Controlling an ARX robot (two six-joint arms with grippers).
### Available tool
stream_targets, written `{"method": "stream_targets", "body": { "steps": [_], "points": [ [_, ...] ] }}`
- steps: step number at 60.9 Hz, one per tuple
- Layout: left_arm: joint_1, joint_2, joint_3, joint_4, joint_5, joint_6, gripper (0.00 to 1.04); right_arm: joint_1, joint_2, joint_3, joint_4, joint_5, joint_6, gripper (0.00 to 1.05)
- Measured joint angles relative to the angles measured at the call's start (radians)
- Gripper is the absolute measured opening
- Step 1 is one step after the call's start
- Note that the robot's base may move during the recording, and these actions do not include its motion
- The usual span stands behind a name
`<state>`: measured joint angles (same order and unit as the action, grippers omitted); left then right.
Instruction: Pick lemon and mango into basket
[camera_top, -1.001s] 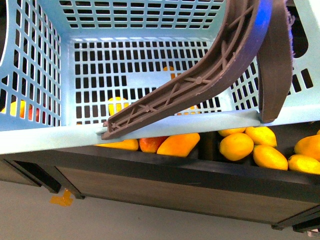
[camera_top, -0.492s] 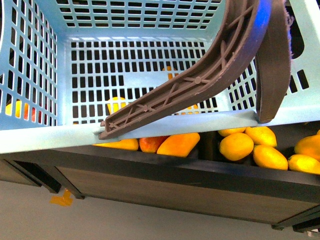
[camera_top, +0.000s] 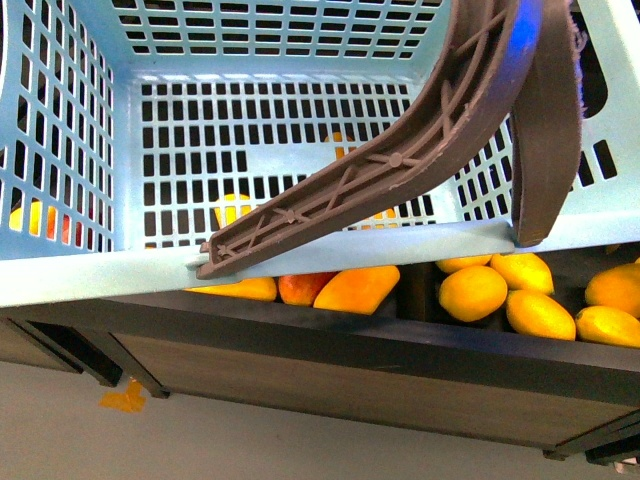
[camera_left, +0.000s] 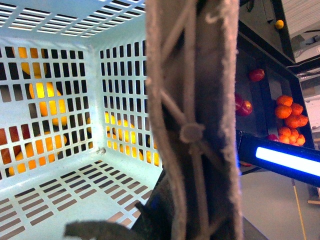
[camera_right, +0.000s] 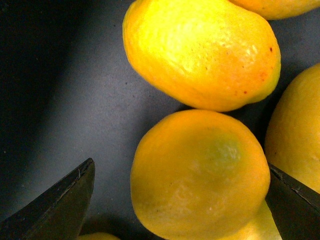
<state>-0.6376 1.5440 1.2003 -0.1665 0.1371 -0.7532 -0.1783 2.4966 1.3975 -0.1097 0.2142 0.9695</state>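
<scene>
The turquoise basket (camera_top: 300, 120) fills the upper front view, hanging above the fruit bins with its brown handle (camera_top: 400, 165) slanting across it. In the left wrist view the handle (camera_left: 192, 100) runs straight up the middle, and my left gripper (camera_left: 172, 210) is shut on it low down, mostly hidden. The basket's floor (camera_left: 55, 185) shows no fruit inside. My right gripper (camera_right: 182, 175) is open, its dark fingertips (camera_right: 60, 205) flanking a plump yellow lemon (camera_right: 200, 170) without touching it. More lemons (camera_top: 472, 292) lie in the right bin. An elongated orange mango (camera_top: 355, 290) lies in the middle bin.
A dark wooden stand (camera_top: 400, 350) holds the bins, split by a dark divider (camera_top: 415, 285). A red mango (camera_top: 300, 288) lies beside the orange one. Other lemons (camera_right: 205, 50) crowd the flanked one. Oranges (camera_left: 290, 112) and red fruit (camera_left: 256, 75) sit farther off. An orange scrap (camera_top: 125, 398) lies on the floor.
The basket has drifted slightly to the left and then settled. A lemon at the far right of the bin has shifted a little up and left.
</scene>
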Motion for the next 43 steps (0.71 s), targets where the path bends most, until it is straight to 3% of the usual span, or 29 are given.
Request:
{"method": "stream_targets", "body": {
  "steps": [8, 22, 43],
  "points": [
    [0.000, 0.000, 0.000, 0.000, 0.001, 0.000, 0.04, -0.006, 0.023, 0.024, -0.002, 0.000, -0.004, 0.95],
    [0.000, 0.000, 0.000, 0.000, 0.001, 0.000, 0.04, -0.002, 0.042, 0.026, 0.021, -0.019, -0.046, 0.67],
    [0.000, 0.000, 0.000, 0.000, 0.000, 0.000, 0.04, -0.003, -0.025, -0.078, 0.098, -0.043, -0.122, 0.64]
  ]
}}
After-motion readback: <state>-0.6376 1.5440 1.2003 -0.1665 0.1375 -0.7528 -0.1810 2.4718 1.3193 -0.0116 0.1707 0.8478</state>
